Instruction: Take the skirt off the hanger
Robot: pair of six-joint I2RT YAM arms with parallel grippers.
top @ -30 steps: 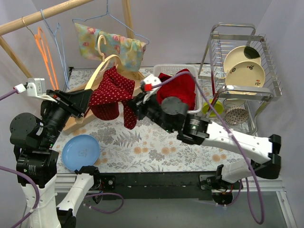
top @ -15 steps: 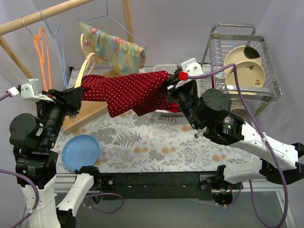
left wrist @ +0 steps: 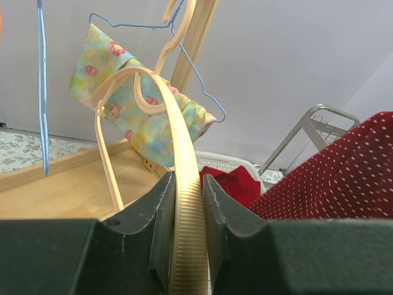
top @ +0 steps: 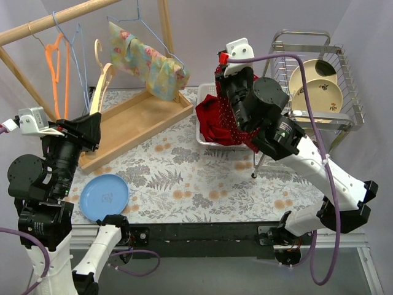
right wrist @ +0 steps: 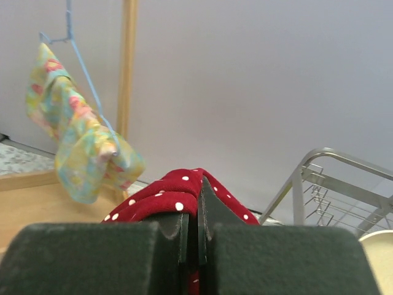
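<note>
My left gripper [top: 92, 128] is shut on the bare wooden hanger [top: 102, 86], which stands upright at the left; the left wrist view shows its ribbed arm [left wrist: 184, 203] clamped between the jaws. My right gripper [top: 228, 78] is shut on the red white-dotted skirt [top: 226, 117] and holds it up over the white basket [top: 206, 92] at the back middle. The skirt is off the hanger and hangs in the air above the basket. In the right wrist view its fabric [right wrist: 178, 193] folds over the shut jaws. It also fills the right edge of the left wrist view [left wrist: 344, 178].
A floral cloth [top: 147, 58] hangs on a blue wire hanger from the wooden rail [top: 55, 18]. Orange and blue hangers [top: 58, 55] hang at left. A wooden tray [top: 138, 120], a blue plate [top: 103, 196] and a dish rack [top: 316, 80] with plates stand on the table.
My right gripper pulled the skirt right and up, off the hanger, and carried it over the basket. The bare hanger swung upright in my left gripper.
</note>
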